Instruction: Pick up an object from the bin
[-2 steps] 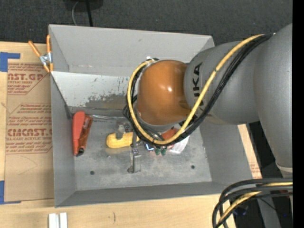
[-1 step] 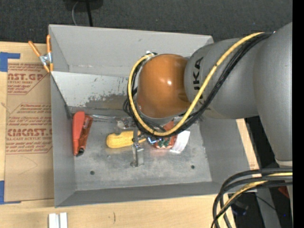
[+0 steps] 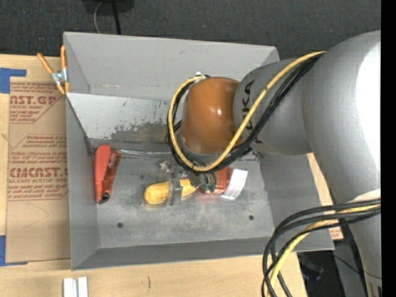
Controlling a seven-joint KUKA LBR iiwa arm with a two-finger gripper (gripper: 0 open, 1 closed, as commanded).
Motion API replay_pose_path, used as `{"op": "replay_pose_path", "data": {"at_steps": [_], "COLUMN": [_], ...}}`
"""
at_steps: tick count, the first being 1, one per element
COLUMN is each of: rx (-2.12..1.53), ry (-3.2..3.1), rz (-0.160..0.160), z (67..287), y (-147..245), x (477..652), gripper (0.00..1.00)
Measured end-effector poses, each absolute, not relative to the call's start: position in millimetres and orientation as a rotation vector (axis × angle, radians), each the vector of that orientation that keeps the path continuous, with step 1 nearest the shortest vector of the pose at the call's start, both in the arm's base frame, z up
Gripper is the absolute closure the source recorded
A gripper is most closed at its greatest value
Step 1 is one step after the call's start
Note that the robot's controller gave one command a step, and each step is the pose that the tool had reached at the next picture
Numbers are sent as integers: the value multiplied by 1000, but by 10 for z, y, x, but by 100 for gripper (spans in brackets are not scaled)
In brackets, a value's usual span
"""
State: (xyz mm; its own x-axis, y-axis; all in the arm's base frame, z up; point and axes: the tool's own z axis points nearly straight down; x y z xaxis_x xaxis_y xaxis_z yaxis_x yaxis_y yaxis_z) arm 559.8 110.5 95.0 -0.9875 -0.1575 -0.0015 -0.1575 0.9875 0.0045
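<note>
My gripper [image 3: 175, 187] reaches down into the middle of the bin, just below the arm's orange cover. Its metal fingers stand right at the right end of a small yellow rounded object [image 3: 156, 194] lying on the bin floor. Directly right of the fingers lies an orange and green object with a white label [image 3: 224, 182], partly hidden by the arm. Whether the fingers grip either thing is hidden. A red-orange flat tool [image 3: 104, 172] lies lengthwise at the bin's left side, well away from the gripper.
The arm and its cables cover the bin's right and upper middle. Bare grey floor shows along the bin's front and between the red tool and the yellow object.
</note>
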Motion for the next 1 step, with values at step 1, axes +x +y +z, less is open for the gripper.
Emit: {"op": "replay_pose_path", "data": {"at_steps": [1], "rx": [-248], "ry": [3131], "rz": [7], "z": [950], "y": [1104], "x": [5598], "gripper": [100]}}
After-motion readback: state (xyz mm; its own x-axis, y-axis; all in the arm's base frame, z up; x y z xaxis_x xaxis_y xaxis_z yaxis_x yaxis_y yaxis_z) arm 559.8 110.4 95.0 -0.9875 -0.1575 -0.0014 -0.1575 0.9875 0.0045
